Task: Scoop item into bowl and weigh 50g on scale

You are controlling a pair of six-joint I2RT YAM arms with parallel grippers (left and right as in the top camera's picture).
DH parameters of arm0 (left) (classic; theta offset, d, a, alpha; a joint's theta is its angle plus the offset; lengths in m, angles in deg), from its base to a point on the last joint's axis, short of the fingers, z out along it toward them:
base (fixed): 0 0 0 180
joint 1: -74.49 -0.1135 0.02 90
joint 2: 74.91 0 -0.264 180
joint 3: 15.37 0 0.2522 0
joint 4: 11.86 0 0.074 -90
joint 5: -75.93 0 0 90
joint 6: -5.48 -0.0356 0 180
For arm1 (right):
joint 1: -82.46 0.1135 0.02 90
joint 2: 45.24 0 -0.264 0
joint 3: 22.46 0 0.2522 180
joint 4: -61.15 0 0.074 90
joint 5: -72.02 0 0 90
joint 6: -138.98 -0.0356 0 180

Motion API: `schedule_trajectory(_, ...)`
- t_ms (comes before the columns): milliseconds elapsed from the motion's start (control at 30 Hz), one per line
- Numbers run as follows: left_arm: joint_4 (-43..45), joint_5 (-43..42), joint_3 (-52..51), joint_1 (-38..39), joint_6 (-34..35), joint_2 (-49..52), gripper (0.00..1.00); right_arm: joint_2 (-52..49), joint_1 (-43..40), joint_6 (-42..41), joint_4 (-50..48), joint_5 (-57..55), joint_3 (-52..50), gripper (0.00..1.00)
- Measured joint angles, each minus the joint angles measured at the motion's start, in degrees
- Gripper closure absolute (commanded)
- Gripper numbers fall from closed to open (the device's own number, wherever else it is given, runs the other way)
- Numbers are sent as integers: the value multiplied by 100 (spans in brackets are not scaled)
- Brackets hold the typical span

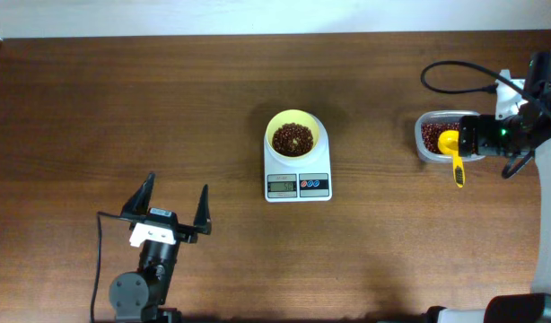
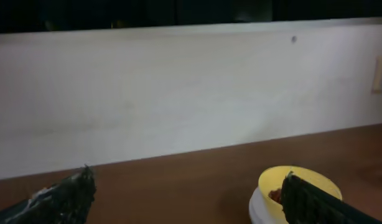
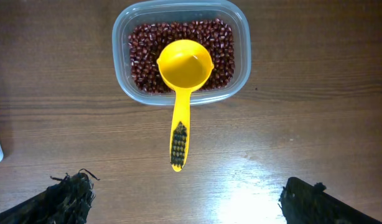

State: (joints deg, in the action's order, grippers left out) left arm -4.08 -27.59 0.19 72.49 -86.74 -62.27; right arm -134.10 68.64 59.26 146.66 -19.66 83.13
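The pale yellow bowl (image 1: 293,122) sits on the white scale (image 1: 298,175) at mid-table and holds a small heap of red-brown beans (image 1: 292,138). More beans (image 3: 141,56) fill a clear plastic tub (image 3: 241,37) at the right. A yellow scoop (image 3: 185,65) rests with its cup on those beans and its handle sticking out over the tub's rim. My right gripper (image 3: 188,199) hovers open and empty above the handle's end; it also shows in the overhead view (image 1: 477,139). My left gripper (image 1: 177,193) is open and empty at the front left. In its wrist view (image 2: 188,202) the bowl (image 2: 275,180) shows behind the right finger.
The tub (image 1: 424,121) stands near the table's right edge, with a black cable (image 1: 455,67) looping behind it. A pale wall (image 2: 178,93) borders the table's far side. The left arm's base (image 1: 136,287) stands at the front edge.
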Motion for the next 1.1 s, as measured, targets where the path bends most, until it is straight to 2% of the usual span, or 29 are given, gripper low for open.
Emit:
schedule_trajectory(267, -1827, 356, -118, -50, -24, -1147, 1, 0, 0, -2, 4, -2, 0, 1)
schedule_trajectory(400, -2433, 479, -118, -181, -168, -1189, 1, 0, 0, 2, 0, 0, 0, 1)
schedule_trajectory(633, -2524, 560, -118, -184, -551, -1191, 1, 0, 0, 2, 0, -2, 0, 1)
schedule_trajectory(1100, -2522, 586, -118, -186, -553, -1191, 1, 0, 0, 2, 0, -2, 0, 1)
